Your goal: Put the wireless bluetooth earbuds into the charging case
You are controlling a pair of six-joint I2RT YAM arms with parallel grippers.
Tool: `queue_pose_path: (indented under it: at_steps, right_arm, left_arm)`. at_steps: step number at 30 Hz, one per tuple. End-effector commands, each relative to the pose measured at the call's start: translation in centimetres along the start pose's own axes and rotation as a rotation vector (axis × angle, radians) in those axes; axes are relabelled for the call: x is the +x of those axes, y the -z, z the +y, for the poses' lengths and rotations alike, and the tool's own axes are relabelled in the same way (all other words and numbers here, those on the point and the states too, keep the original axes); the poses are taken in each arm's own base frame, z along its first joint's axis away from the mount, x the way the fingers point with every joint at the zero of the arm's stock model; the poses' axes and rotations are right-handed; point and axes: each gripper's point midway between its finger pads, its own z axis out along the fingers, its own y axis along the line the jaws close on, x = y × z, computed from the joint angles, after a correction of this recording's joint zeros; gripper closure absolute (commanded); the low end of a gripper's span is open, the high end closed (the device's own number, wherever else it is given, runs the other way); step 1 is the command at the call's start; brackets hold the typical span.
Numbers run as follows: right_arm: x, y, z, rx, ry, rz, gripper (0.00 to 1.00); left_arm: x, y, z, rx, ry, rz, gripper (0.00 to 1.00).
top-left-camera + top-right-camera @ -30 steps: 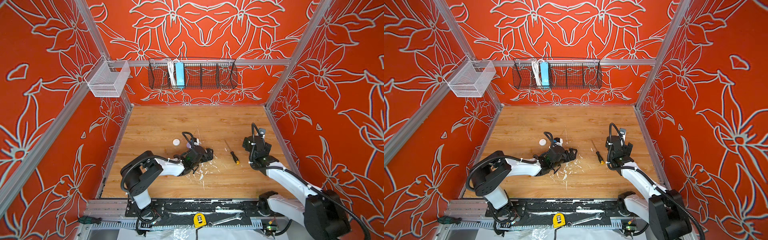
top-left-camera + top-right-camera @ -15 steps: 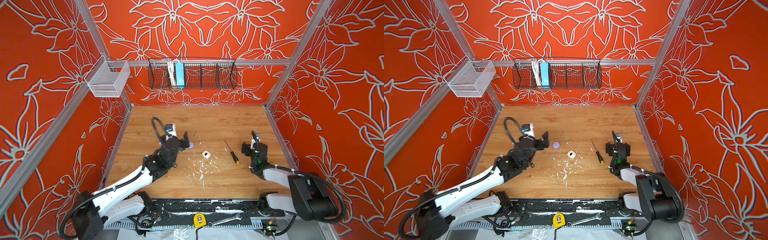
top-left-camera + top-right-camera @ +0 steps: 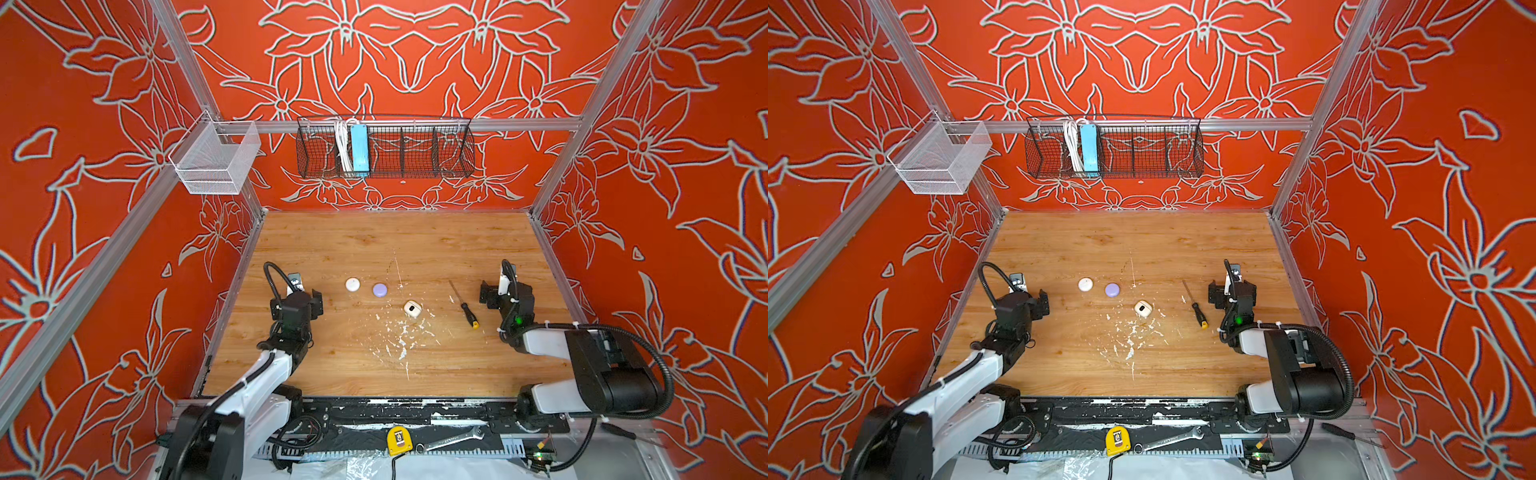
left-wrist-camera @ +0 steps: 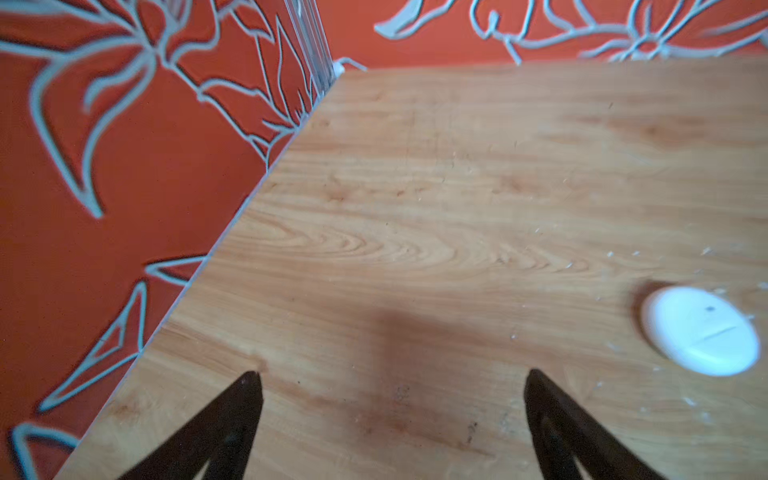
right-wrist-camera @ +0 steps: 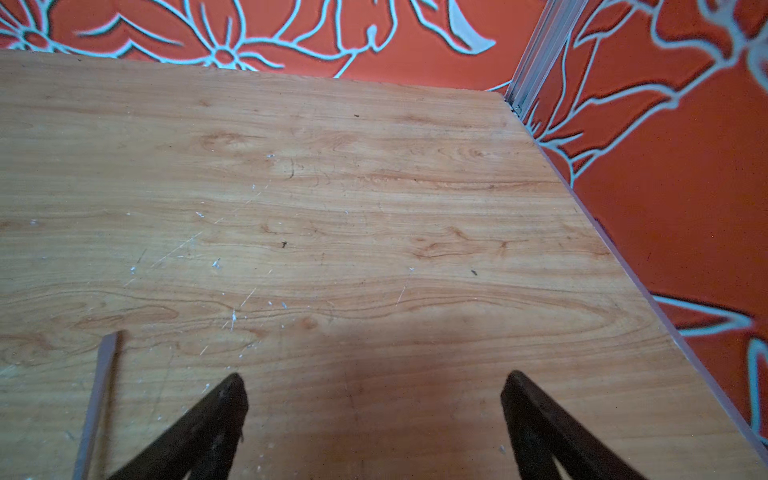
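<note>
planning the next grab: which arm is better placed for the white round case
Left, likely. The left gripper is open, empty and near the white case, which shows in its wrist view. The right gripper sits far off, beyond the screwdriver.

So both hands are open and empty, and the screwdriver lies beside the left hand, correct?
Not quite. The left hand and right hand are indeed open and empty, but the screwdriver lies beside the right hand, not the left; both top views show it.
</note>
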Motion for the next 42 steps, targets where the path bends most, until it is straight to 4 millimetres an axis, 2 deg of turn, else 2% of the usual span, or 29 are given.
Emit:
queue_pose_path:
  at_steps: [1,3,6,12,17,42]
  right_arm:
    - [-1.2,-0.2,0.1,-0.009,0.0,-0.029,0.02]
    - [-1.2,-0.2,0.1,-0.01,0.001,-0.027,0.02]
    - [-1.2,-0.2,0.1,-0.01,0.0,-0.028,0.02]
    - [-1.2,-0.2,0.1,-0.01,0.001,-0.028,0.02]
    - [-1.2,-0.2,0.1,-0.01,0.001,-0.027,0.02]
    - [-1.2,-0.2,0.1,-0.01,0.001,-0.027,0.02]
  left_arm:
    - [-2.4,-1.0,-1.5,0.07,0.027,-0.055,0.03]
    - [-2.7,-1.3,-2.0,0.108,0.061,-0.072,0.03]
    - [-1.9,-2.2,-2.1,0.146,0.109,-0.081,0.03]
    - [-0.7,-3.8,-4.6,0.255,0.038,-0.017,0.0]
    - [-0.7,-4.4,-4.0,0.251,0.074,0.012,0.03]
    - [-0.7,-4.4,-4.1,0.258,0.071,0.019,0.03]
